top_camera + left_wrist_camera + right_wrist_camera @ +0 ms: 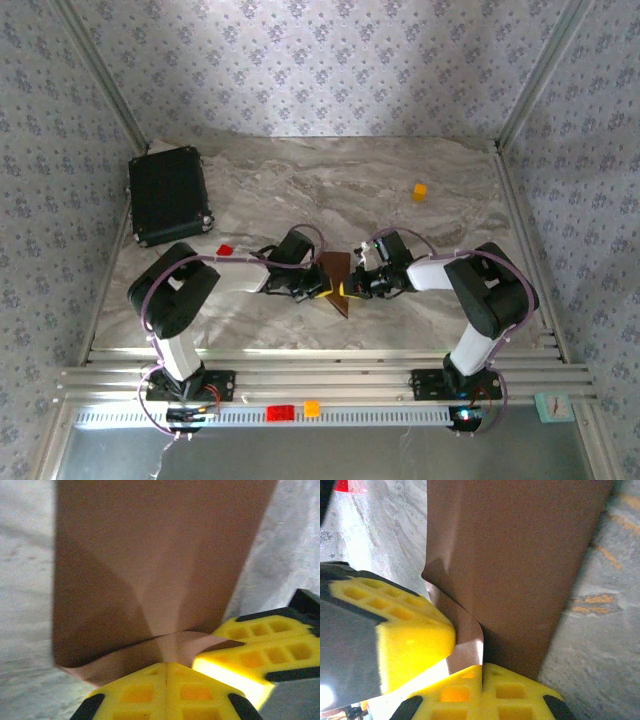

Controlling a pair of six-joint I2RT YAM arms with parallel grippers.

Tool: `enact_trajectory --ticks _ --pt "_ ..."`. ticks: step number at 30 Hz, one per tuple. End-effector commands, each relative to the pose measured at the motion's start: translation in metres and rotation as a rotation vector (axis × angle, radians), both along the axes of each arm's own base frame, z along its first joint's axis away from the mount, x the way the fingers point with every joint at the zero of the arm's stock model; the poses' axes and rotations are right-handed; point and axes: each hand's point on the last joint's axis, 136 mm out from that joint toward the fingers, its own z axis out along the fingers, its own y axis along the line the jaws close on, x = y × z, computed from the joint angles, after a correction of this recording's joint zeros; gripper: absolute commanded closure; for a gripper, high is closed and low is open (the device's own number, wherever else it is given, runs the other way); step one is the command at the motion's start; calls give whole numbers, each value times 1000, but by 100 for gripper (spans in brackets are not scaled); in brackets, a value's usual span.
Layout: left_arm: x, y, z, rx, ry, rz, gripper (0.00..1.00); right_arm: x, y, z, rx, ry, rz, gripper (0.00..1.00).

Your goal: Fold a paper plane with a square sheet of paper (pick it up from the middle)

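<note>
2 arms meet above the marbled counter (300, 190), the left gripper (166, 672) and the right gripper (482, 677) each clenched on the edge of 1 creased sheet of dark brown paper (335, 272). The paper sits between the 2 grippers and spreads away ahead of their yellow pads (135, 695), which lie just beside each other. A black case (167, 195) rests well beyond the left gripper, and a small orange block (420, 191) well beyond the right gripper.

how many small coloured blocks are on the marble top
2: an orange block at the far right, and a red block left of centre, near the black case. Others may be hidden.
</note>
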Motion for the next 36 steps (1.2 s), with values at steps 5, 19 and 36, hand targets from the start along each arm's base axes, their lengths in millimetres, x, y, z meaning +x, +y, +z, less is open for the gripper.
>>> enact_trajectory --ticks 5,19,36 --pt "-20 25 -34 111 45 -13 98 -3 5 9 6 8 -19 86" --pt "-18 23 -32 105 32 -24 99 -17 -16 57 -86 3 -108 65" --pt "-16 21 -29 97 25 -28 99 -54 7 14 -165 165 32 90"
